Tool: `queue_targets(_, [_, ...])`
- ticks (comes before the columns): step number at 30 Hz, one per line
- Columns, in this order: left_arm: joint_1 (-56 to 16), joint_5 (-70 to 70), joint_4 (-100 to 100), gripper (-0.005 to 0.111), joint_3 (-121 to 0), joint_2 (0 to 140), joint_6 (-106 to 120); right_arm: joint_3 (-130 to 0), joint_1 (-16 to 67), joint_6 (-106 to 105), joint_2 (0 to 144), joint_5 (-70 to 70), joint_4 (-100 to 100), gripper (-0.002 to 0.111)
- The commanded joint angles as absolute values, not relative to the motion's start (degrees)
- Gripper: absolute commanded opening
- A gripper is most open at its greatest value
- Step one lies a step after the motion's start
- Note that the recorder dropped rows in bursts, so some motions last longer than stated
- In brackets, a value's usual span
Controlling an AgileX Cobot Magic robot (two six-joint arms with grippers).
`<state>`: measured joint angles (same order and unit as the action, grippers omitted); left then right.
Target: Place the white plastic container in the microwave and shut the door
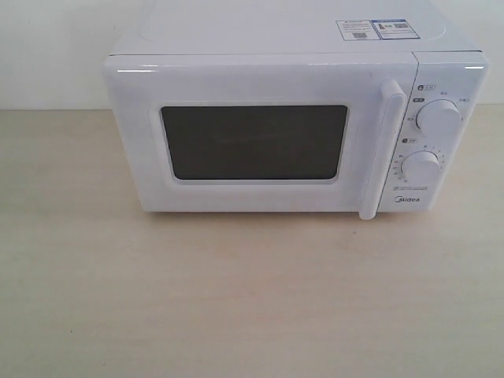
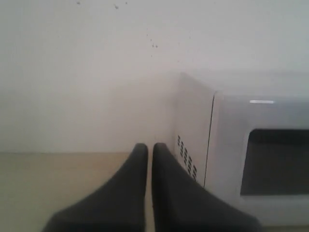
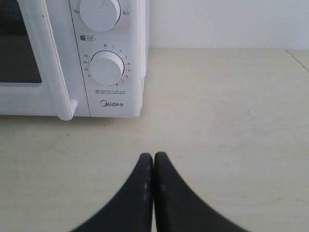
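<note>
The white Midea microwave (image 1: 295,118) stands at the back of the table. Its door (image 1: 260,138), with a dark window and a vertical bar handle (image 1: 380,150), is closed flat against the body. The white plastic container shows in no view. Neither gripper appears in the exterior view. My left gripper (image 2: 150,147) is shut and empty, hovering by the microwave's vented side wall (image 2: 189,140). My right gripper (image 3: 153,157) is also shut and empty, above the table in front of the knob panel (image 3: 106,67).
Light wooden tabletop (image 1: 236,299) stretches in front of the microwave and to its right (image 3: 227,106). A white wall (image 2: 87,72) rises right behind. Stickers (image 1: 374,29) sit on the microwave's top.
</note>
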<state>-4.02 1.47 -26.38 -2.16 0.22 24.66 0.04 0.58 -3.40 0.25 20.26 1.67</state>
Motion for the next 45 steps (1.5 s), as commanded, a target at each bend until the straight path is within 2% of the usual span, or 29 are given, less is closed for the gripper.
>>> queue_targets(1, [-3.9,3.4,-20.6,0.004,0.0,0.0,19.5,0.0,0.6,-3.4,0.0,19.9,1.2,0.000])
queue_targets(4, [-3.9,7.5,-18.0,0.004,0.0,0.0,10.2,0.0,0.6,-3.4,0.0,19.9,1.2,0.000])
queue_targets(11, [-3.9,17.1,-10.6,0.004,0.0,0.0,4.2,0.0,0.6,-3.4,0.0,19.9,1.2,0.000])
queue_targets(45, [-3.9,17.0,-7.5,0.004,0.0,0.0,3.1,0.0,0.6,-3.3,0.0,19.1,2.0,0.000])
